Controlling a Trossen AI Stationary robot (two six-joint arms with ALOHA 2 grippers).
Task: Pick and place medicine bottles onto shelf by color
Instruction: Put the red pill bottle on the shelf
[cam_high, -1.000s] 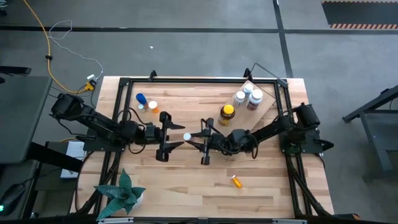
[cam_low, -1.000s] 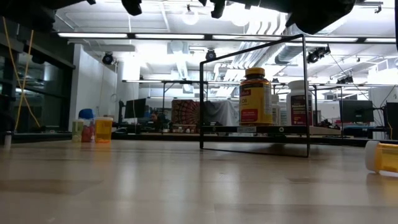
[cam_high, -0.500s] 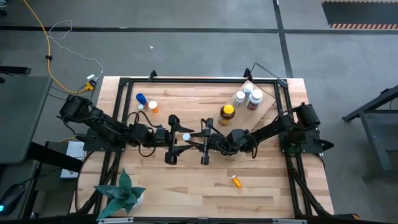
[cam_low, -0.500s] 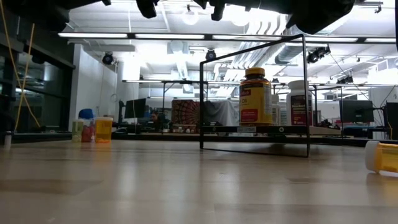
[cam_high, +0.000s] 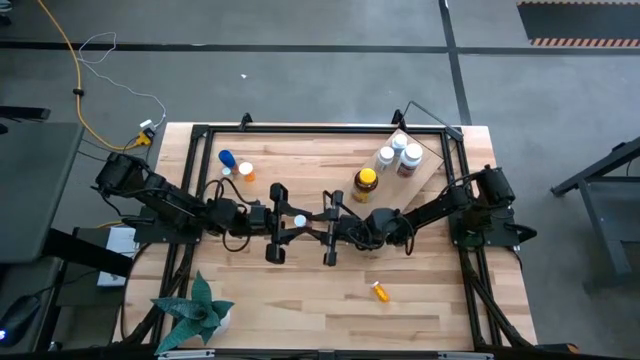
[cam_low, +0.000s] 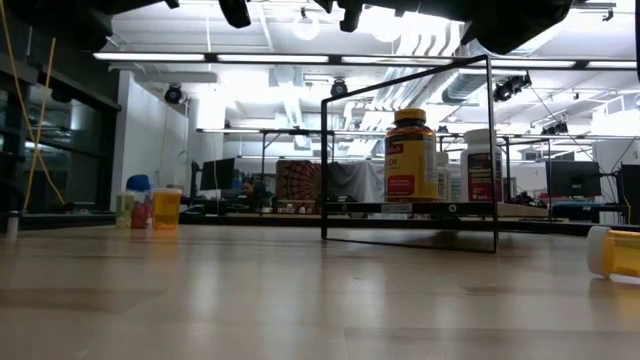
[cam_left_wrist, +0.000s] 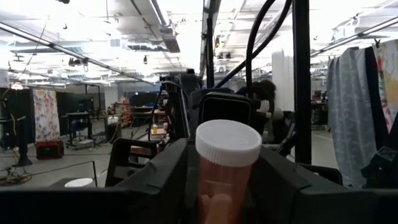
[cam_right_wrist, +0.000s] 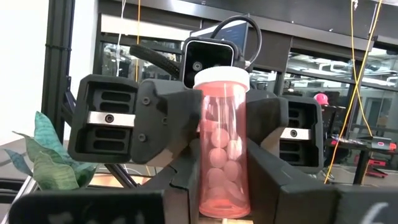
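Overhead view of a wooden counter (cam_high: 300, 300). Two dark arms meet at its centre, the left gripper (cam_high: 285, 222) and right gripper (cam_high: 318, 226) facing each other with a white-capped bottle (cam_high: 298, 220) between them. Far right, a shelf (cam_high: 432, 163) holds an amber bottle (cam_high: 365, 183) and white bottles (cam_high: 398, 154). Far left stand a blue bottle (cam_high: 226, 159) and an orange bottle (cam_high: 246, 172). Another orange bottle (cam_high: 380, 291) lies near right; a plant (cam_high: 195, 307) sits near left.

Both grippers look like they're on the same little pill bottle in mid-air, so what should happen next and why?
Probably the right gripper should open and let go. The right wrist view shows the left gripper closed around the upper part of the orange pill bottle while the right one grips its base, so both arms are on the bottle above the table. Releasing one side would complete the handover.
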